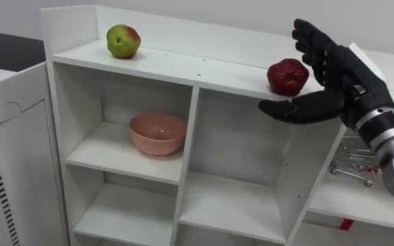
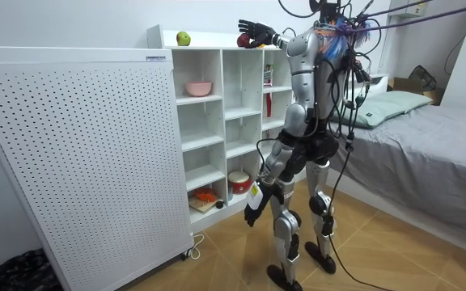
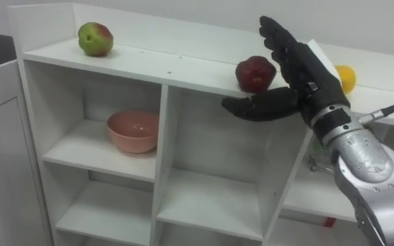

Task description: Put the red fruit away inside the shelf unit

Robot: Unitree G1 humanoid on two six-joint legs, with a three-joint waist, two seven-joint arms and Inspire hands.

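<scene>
A dark red fruit [image 1: 287,76] sits at the front edge of the white closet's top board [image 1: 183,65]. My right hand [image 1: 340,72] is open just to the right of it, fingers straight and pointing up, thumb stretched out below the board's edge. I cannot tell whether the palm touches the fruit. A green and red apple [image 1: 123,41] lies at the board's far left. An orange fruit [image 3: 345,78] peeks out behind my hand. In the room view my left hand [image 2: 251,215] hangs low by my thigh as I stand facing the closet.
A pink bowl [image 1: 157,133] rests in the upper left compartment. A small toy shopping cart [image 1: 353,160] stands in a right compartment. A white perforated panel [image 1: 5,150] flanks the closet on the left. A bed [image 2: 427,129] lies behind me.
</scene>
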